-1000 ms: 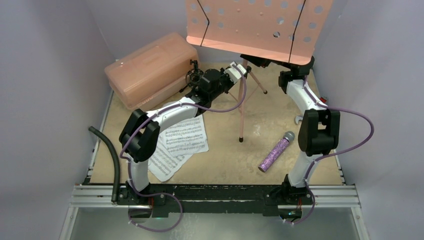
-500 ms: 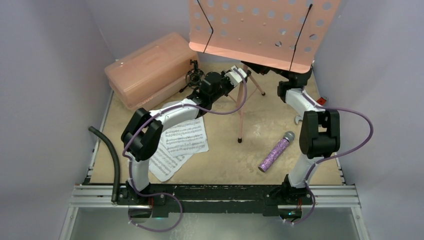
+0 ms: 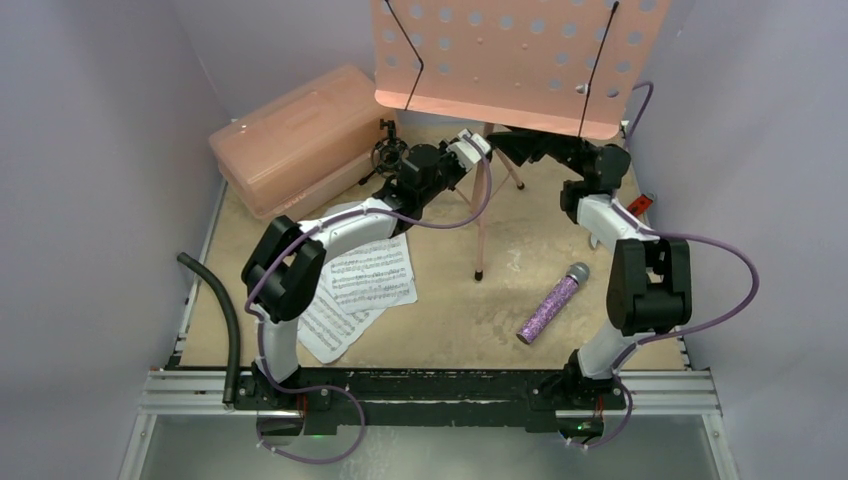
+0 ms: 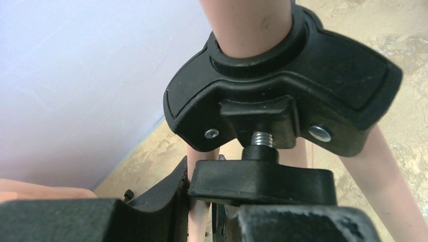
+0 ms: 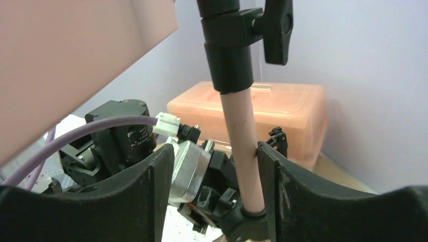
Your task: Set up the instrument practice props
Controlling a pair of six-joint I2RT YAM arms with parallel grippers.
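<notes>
Stand (image 3: 520,60): pink; its perforated desk is seen at the top centre of the overhead view, with two black wire retainers lying across it. The pole (image 5: 242,131) runs down from a black clamp collar (image 5: 227,50) to a black leg hub (image 4: 282,96), from which thin pink legs spread toward the bench (image 3: 450,320).

Right fingers (image 5: 151,191): spread apart, with the pole standing between them, hard against the finger at frame right and clear of the other.

Left fingers (image 4: 161,201): placed just under the hub, beside a black knob (image 4: 260,179) on a threaded stud. Whether they are pinching the knob or a leg cannot be told.

Pages (image 3: 360,290): two white sheets, overlapped and lying flat at lower left of the bench, partly covered by the left arm.

Microphone (image 3: 550,305): glittery purple with a grey head, laid flat at right of centre, well apart from the stand's feet.

Tripod (image 3: 385,155): small and black, found at upper left, between the case and the left arm's wrist.

Case (image 3: 300,135): pink plastic, closed, set against the wall at upper left.

Tool (image 3: 640,203): red-handled, at the right edge of the bench; its type cannot be made out.

Hose (image 3: 215,310): black, curved along the left edge.
</notes>
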